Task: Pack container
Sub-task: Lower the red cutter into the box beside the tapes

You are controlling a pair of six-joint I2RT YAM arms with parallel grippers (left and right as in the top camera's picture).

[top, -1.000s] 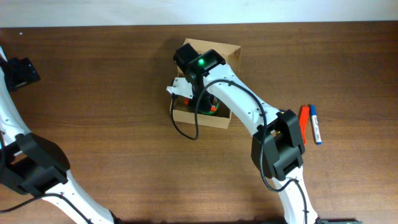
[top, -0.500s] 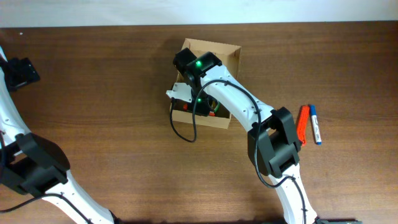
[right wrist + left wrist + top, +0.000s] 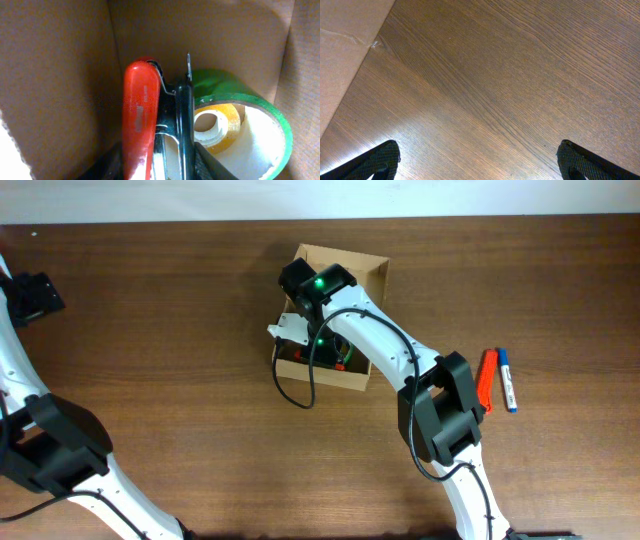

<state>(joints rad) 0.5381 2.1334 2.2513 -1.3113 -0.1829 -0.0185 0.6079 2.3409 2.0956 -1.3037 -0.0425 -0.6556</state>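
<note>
My right hand point(image 3: 160, 165) is down inside the container point(image 3: 370, 275), an open cardboard box near the middle of the counter point(image 3: 150, 330), toward its far edge. Only the dark edges of its fingers point(image 3: 112, 162) show, one on each side of a red-and-black tool point(image 3: 141, 115) lying lengthwise along the box wall. I cannot tell whether they are clamping it. Just beside the tool lies a roll of green tape with a yellow roll point(image 3: 220, 122) inside it.

My left hand point(image 3: 480, 160) hangs over bare wood, spread wide and holding nothing.

Compared with a second ago, my right elbow sits slightly further left in the overhead view. The orange marker point(image 3: 488, 380) and blue marker point(image 3: 507, 380), side by side to the box's right, lie where they lay.
</note>
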